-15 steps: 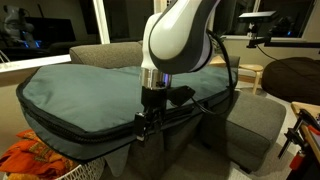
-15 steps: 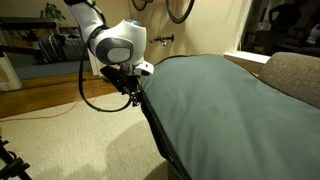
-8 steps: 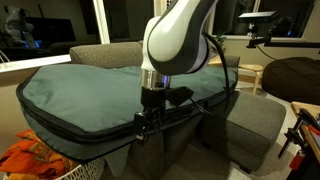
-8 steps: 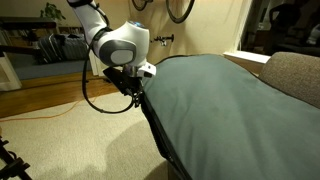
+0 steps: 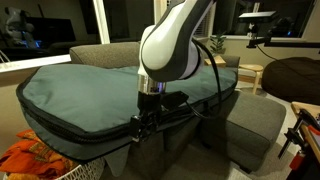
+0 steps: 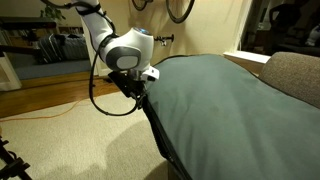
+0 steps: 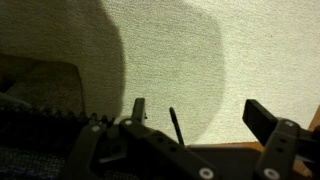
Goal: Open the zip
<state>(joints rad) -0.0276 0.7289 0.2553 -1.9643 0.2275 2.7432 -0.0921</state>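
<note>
A very large teal-green padded bag lies across a grey sofa. The zip is a dark line with black trim running round the bag's side edge. My gripper hangs at that edge, right against the zip line. In the wrist view the gripper is open, its two fingers wide apart over pale carpet. A thin black strip stands up between them, touching neither. The bag's dark edge fills the lower left.
The grey sofa carries the bag, and a grey ottoman stands beside it. Orange cloth lies at the lower left. A black cable loops from the arm over pale carpet.
The arm's upper part has leaned slightly further over the bag's edge. The gripper stays open at the zip line, and the bag has not moved.
</note>
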